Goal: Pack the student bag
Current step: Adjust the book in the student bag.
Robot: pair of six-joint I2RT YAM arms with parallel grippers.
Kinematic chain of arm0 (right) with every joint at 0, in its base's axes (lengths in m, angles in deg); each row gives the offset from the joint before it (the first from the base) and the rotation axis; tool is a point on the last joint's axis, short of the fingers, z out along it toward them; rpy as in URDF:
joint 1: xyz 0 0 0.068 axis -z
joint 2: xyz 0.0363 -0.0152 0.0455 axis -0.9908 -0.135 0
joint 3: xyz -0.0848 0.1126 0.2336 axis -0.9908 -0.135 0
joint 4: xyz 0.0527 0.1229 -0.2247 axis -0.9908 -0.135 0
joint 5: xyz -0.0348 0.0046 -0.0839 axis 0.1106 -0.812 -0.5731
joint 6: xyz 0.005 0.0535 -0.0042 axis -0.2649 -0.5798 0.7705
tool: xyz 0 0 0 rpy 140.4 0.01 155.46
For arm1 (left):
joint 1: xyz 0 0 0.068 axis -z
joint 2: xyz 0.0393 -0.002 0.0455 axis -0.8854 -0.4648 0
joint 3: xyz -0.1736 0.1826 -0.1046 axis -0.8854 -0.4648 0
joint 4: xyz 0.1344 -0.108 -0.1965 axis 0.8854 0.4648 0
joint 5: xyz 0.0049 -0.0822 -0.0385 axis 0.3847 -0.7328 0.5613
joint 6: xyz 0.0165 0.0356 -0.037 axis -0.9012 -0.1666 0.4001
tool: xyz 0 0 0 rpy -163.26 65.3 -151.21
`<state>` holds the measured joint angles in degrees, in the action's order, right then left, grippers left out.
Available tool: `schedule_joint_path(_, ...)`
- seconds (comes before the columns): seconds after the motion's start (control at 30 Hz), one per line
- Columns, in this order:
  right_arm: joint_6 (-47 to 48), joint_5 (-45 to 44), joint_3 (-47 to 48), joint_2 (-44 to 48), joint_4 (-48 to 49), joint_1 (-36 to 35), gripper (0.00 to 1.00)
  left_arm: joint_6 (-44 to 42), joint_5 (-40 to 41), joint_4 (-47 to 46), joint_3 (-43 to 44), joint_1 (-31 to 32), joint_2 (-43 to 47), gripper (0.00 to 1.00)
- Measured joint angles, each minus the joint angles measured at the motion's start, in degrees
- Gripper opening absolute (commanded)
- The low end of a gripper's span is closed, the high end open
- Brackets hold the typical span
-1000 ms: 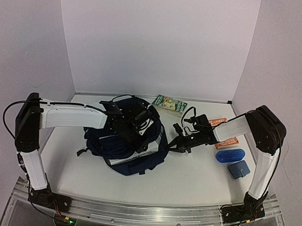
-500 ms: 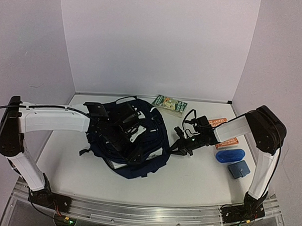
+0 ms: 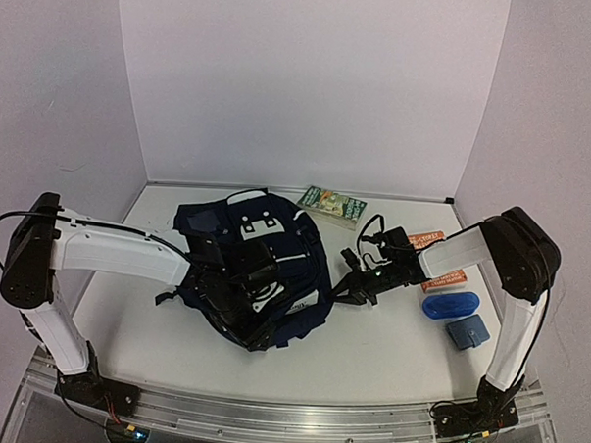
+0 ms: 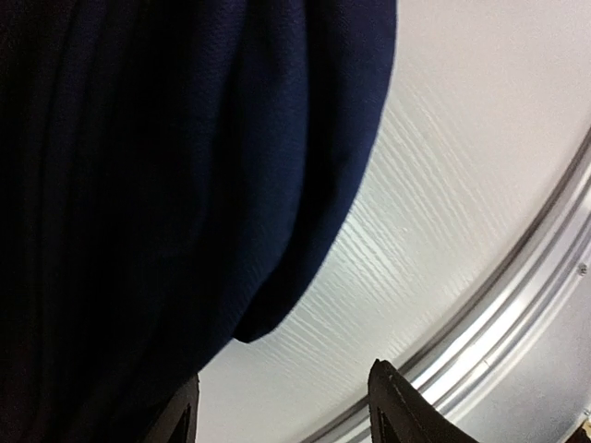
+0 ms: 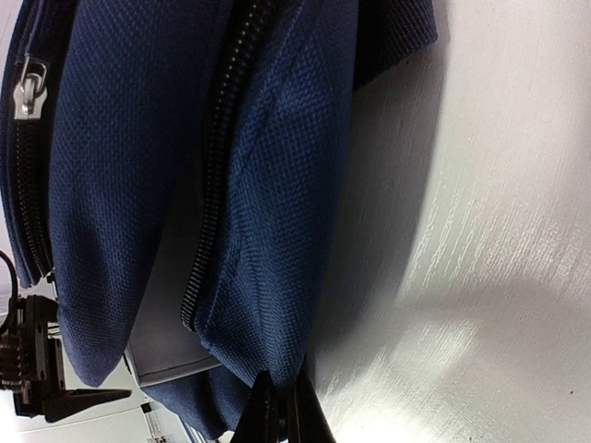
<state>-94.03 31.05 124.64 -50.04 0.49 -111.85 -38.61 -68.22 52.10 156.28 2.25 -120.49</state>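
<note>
Lying flat: student bag (image 3: 296, 259), long axis near-far, patch (image 3: 261, 221) end far.

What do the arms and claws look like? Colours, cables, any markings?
Left arm and right arm match: white link shells, bulky black joint housings, thin black cables running outside. The left claw and right claw have matte black fingers tapering to points. No legible markings; no sleeves.
</note>
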Motion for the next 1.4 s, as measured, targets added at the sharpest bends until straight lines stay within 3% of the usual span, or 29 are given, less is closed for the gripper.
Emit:
schedule_joint_path(0.33,0.0,0.6,0.0,0.0,0.1,-0.1,0.00,-1.2,9.3,-0.2,0.6,0.7,-3.1,0.71)
schedule_joint_path(1.0,0.0,-0.4,0.0,0.0,0.9,-1.0,0.00,-12.0,5.8,-9.8,5.2,0.7,-11.7,0.76)
schedule_joint_path(1.13,0.0,-0.6,0.0,0.0,1.2,-1.3,0.00,-12.4,4.7,-12.4,6.1,0.4,-12.9,0.68)
schedule_joint_path(1.3,0.0,-0.7,0.0,0.0,1.3,-1.5,0.00,-12.1,0.6,-16.7,5.7,-0.9,-12.9,0.38)
schedule_joint_path(1.4,0.3,-0.6,0.0,0.2,1.1,-1.7,0.12,-12.2,-1.1,-23.0,1.8,-1.5,-11.7,0.26)
